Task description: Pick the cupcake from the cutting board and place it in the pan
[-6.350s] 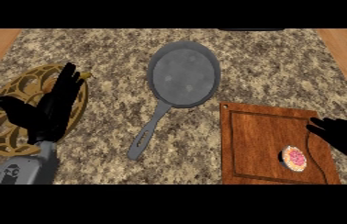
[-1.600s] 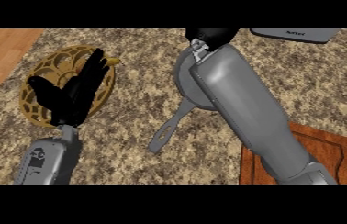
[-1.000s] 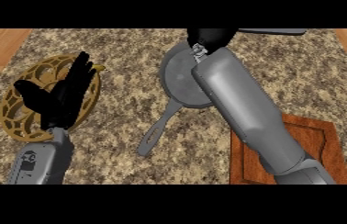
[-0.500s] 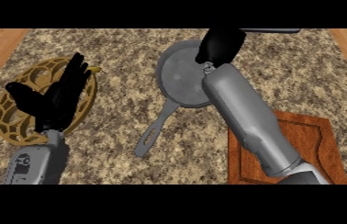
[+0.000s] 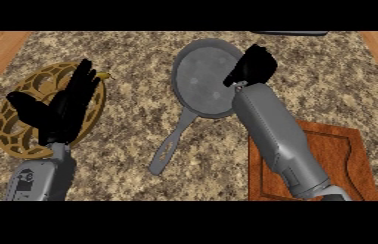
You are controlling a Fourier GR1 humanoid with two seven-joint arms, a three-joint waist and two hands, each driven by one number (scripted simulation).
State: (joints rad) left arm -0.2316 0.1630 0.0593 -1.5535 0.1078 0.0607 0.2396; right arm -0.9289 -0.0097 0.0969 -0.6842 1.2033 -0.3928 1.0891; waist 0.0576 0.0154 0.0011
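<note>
Since the frame half a second back, the right forearm has drawn back toward the lower right, exposing more of the pan (image 5: 201, 78); the right hand (image 5: 252, 68) now sits over the pan's right rim rather than above its far edge. Head view: the pan lies on the speckled counter (image 5: 140, 48), its handle pointing down-left. The right hand's fingers look curled, but whether they pinch anything cannot be told. The cupcake is not visible, neither in the pan's open base nor on the cutting board (image 5: 339, 163), which lies lower right of the pan, partly hidden by the forearm. Left of the pan, the left hand (image 5: 63, 110) rests with fingers spread and straight, over a gold openwork trivet (image 5: 22, 133).
</note>
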